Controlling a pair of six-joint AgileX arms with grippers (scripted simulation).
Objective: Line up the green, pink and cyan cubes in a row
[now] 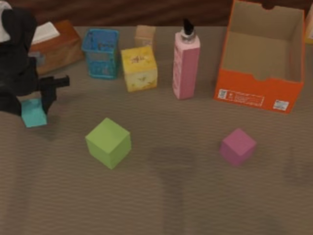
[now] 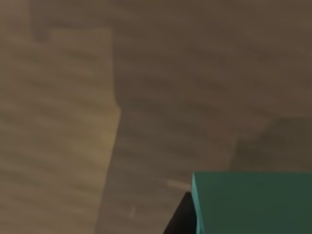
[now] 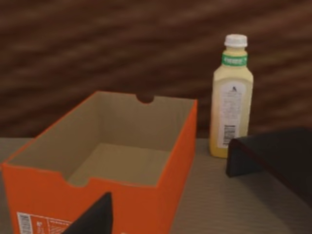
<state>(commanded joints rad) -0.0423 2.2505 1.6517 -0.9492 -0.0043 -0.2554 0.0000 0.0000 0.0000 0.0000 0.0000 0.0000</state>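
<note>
1. Landmark is the green cube (image 1: 108,142), near the front of the table (image 1: 161,196) and left of centre. It rests flat on the surface, turned so one corner faces the front edge.
2. The pink cube (image 1: 237,146) sits well to the right of the green cube, at about the same depth. It touches nothing.
3. The cyan cube (image 1: 33,113) is to the left of the green cube and a little farther back. Our left gripper (image 1: 38,104) is right at it, with the dark arm covering the cube's upper edge.
4. In the left wrist view the cyan cube (image 2: 252,202) fills one corner, with a dark finger (image 2: 181,218) against its side. We cannot tell whether the fingers are clamped on it or merely alongside.
5. Behind the green cube, going back: a yellow carton (image 1: 140,68), with a blue patterned container (image 1: 101,53) to the carton's left and a tall pink bottle (image 1: 186,62) standing upright to its right.
6. Farther right of the bottle stands an open orange box (image 1: 258,93).
7. Back left of the green cube is a brown tissue box (image 1: 57,45).
8. Our right gripper (image 3: 180,195) shows only in its wrist view: fingers spread apart, holding nothing, facing the orange box (image 3: 87,195). A yellow juice bottle (image 3: 232,97) stands just beyond that box.
</note>
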